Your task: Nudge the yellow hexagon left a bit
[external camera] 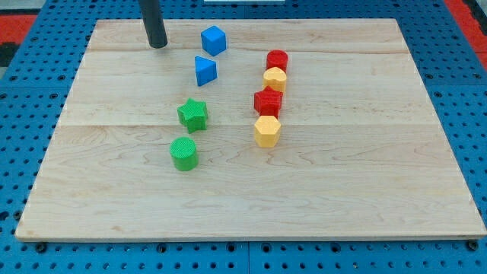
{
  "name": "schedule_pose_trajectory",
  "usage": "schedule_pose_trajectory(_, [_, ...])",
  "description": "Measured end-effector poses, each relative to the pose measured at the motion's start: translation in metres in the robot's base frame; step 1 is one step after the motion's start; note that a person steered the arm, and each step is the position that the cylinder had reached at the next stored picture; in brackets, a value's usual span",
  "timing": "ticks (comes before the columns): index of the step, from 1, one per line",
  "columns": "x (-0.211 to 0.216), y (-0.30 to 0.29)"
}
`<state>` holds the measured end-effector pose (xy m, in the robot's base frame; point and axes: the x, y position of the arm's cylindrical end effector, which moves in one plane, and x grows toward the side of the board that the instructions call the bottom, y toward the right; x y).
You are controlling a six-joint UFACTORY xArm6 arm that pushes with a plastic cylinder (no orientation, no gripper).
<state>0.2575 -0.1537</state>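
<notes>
We see blue cube (pixel 214 39), blue triangle (pixel 205 70), green star (pixel 192 114), green cylinder (pixel 183 153), two red blocks (pixel 277 60) (pixel 268 101), upper yellow block (pixel 275 78), wooden board (pixel 365 175).

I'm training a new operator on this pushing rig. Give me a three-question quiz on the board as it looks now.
1. True or false: my tip touches the yellow hexagon.
2. Which block sits directly above that hexagon in the view? A) red block B) green star C) blue cube
3. Fill in: the green cylinder lies toward the view's ____ of the green star.

Key: 1 false; 2 A; 3 bottom.
</notes>
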Motion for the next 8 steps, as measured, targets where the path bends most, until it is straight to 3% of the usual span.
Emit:
schedule_pose_trajectory(3, [0.000, 0.003])
schedule_pose_trajectory(8, [0.013, 0.055])
